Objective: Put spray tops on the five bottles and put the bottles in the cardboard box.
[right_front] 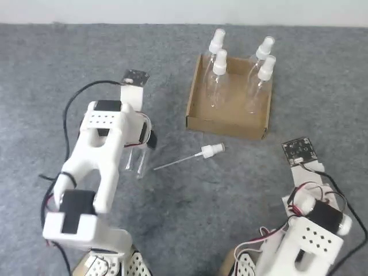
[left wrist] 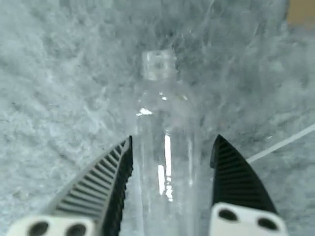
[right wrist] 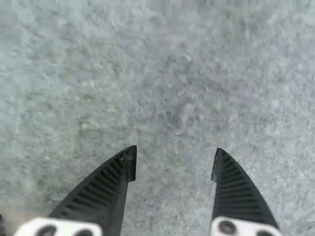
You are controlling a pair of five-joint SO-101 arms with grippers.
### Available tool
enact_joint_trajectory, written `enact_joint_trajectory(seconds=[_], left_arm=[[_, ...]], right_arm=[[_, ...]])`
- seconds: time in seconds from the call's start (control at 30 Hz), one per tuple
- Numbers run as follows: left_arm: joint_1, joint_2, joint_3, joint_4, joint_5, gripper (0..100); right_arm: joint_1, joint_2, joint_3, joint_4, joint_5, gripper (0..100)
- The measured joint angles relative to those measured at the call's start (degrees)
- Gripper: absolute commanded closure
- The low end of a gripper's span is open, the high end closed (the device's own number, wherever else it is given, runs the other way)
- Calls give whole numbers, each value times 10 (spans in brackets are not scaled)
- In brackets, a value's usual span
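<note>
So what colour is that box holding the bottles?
Plain brown. The box shows best in the high view.

Clear bottles (right_front: 217,86), white spray tops (right_front: 211,150), brown cardboard box (right_front: 227,126), mottled grey table (right_front: 184,218), white arms (right_front: 98,155), black ribbed fingers (right wrist: 106,191).

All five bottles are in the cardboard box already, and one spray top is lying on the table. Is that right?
Not quite. Only four bottles stand in the cardboard box, as the high view shows. The fifth bottle, without a top, is outside the box, inside the open left tool. One spray top is lying on the table.
</note>
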Motion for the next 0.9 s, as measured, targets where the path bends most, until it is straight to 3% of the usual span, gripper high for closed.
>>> enact_joint_trajectory(seconds=[0.27,0.53,0.9], left_arm=[[-38,40,-1,0,-6,814],[-34,50,-3,-14,-34,944],[-20,-36,6,8,-35,949]], right_arm=[[31,0,0,4,20,799],[32,0,0,4,21,797],[32,0,23,4,23,797]])
